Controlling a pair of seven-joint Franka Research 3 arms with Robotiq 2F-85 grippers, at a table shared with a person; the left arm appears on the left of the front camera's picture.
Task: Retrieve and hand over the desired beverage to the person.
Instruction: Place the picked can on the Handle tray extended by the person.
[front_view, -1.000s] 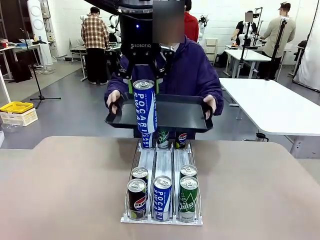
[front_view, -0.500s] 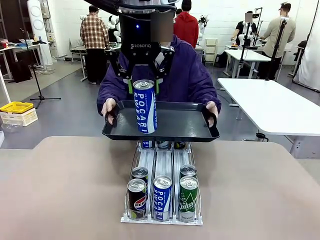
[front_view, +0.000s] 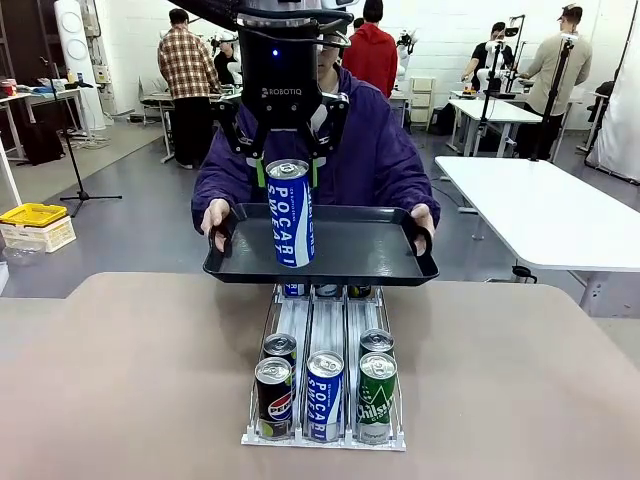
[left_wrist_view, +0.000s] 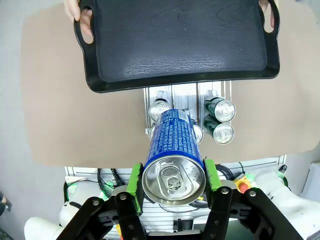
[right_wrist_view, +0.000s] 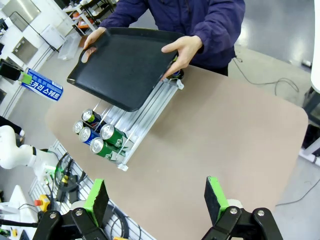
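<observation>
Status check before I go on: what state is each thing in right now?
left hand: shut on the Pocari can.
Pocari can: upright, held aloft, not yet on the tray.
right hand: open, empty.
tray: empty, gripped at both handles by the person.
rack: cans upright in all three lanes.

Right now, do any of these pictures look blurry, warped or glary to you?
Front view: evenly lit and sharp, with the blue can crisp in the left gripper. Left wrist view: the wide lens bows the edges of the black tray, and the can's lid glints near the camera. Right wrist view: sharp but tilted, the table edge curving beyond the right gripper.
</observation>
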